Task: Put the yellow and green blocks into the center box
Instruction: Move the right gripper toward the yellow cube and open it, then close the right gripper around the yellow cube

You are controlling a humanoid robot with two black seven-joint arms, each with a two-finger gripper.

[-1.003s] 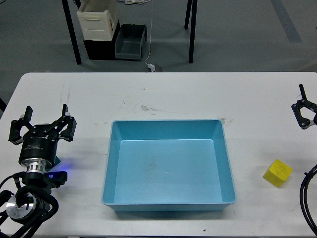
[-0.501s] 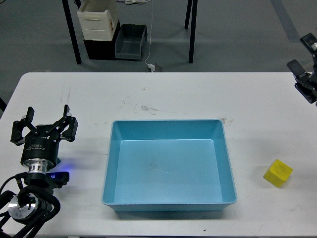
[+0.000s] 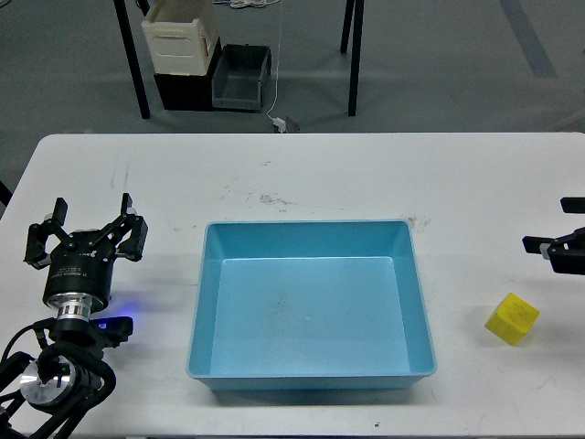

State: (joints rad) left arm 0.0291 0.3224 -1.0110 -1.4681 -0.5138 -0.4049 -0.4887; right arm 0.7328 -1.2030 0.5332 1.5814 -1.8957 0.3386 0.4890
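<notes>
the blue box [image 3: 311,306] sat empty at the table's centre, so no block was placed yet. the yellow block [image 3: 512,318] lay right of it, near the right gripper [image 3: 556,245], whose finger spread i could not tell. the left gripper [image 3: 85,240] stood spread, holding nothing. no green block showed. next, i judged, the right gripper must descend over the yellow block.

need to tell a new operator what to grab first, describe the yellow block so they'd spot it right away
Start at the white table and find the blue box in its middle. Look right of the box, toward the table's near right corner, just below the right end effector. The yellow block sits there alone on bare tabletop, a small bright cube, the only yellow thing in view.
</notes>
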